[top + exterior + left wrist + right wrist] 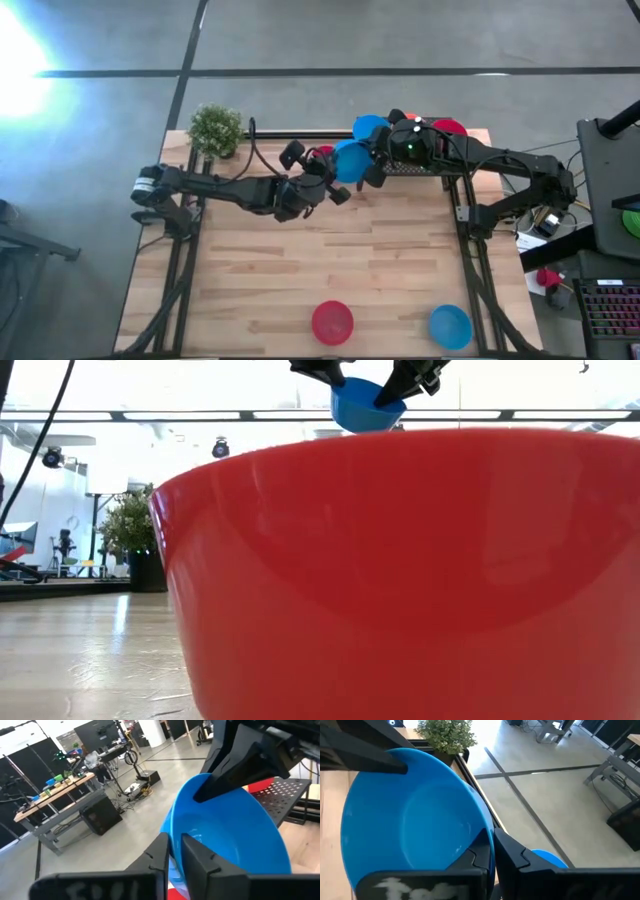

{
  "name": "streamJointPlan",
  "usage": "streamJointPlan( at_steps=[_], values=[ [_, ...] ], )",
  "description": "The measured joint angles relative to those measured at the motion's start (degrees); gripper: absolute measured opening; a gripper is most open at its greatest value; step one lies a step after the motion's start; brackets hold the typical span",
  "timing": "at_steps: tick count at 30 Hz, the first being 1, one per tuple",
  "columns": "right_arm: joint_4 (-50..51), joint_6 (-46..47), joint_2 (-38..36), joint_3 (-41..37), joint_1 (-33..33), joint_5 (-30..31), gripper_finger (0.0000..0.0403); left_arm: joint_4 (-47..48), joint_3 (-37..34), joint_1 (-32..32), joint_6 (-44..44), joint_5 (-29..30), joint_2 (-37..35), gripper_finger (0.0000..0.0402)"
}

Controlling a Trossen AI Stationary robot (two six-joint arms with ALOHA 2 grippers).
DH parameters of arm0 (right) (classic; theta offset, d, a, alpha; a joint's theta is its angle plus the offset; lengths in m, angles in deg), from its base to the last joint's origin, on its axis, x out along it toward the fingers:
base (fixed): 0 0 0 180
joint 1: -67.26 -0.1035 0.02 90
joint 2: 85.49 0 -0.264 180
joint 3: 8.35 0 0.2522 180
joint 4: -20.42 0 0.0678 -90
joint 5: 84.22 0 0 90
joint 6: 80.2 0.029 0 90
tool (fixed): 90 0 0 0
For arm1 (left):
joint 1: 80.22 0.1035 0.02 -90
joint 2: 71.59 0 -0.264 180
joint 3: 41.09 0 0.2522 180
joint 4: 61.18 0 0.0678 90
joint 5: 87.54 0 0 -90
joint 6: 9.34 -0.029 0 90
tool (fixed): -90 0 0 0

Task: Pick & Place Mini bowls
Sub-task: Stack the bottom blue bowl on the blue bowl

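A blue mini bowl (350, 160) hangs in the air over the far middle of the table, held between both arms. My left gripper (174, 857) comes at it from the table's left and my right gripper (492, 852) from the right; the right is shut on the rim, the left slightly open around it, on opposite sides. The low view shows the bowl (360, 405) high up between both sets of dark fingers. Under it, at the far edge, rest another blue bowl (370, 126) and a red one (450, 127). A red bowl (332, 322) and a blue bowl (450, 326) sit on their bases near the front edge. My left gripper has the blue bowl's rim (175, 837) between its two fingers, one inside the hollow and one outside. The fingers come roughly level from the table's left. The gap is slightly wider than the rim, so I cannot tell whether both pads touch. The bowl is clear of the table and tilted. My right gripper pinches the opposite part of the rim (482, 820), one finger inside the hollow and one against the outer wall. The fingers slant down from the table's right. The bowl hangs lifted clear, tipped with its hollow toward this wrist.
A green potted plant (215, 130) stands at the table's far left corner. The near red bowl (400, 580) fills most of the low view. Bare wood lies across the table's middle (320, 250). A perforated dark plate (285, 795) lies under the right arm.
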Motion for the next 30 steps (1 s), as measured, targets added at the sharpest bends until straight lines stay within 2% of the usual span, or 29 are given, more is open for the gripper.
streamJointPlan(
  at_steps=[7,17,25,30],
  values=[
    [0.65,0.38,-0.05,0.0,0.51,-0.05,0.0008,-1.94,0.0,0.03,-0.29,-1.31,-0.02,0.0082],
    [7.77,1.57,-0.22,3.01,5.11,-0.24,0.0008,-1.8,-0.02,-1.13,-0.13,-0.97,-1.05,0.0084],
    [14.92,0.35,0.52,9.12,13.76,-0.28,0.0008,-1.93,-0.02,-1.87,-0.06,-0.99,-2.48,0.0084],
    [19.95,0.58,3.76,13.28,21.71,-8.52,0.0008,-1.9,-0.02,-1.87,-0.02,-1.04,-2.8,0.0084]
  ],
)
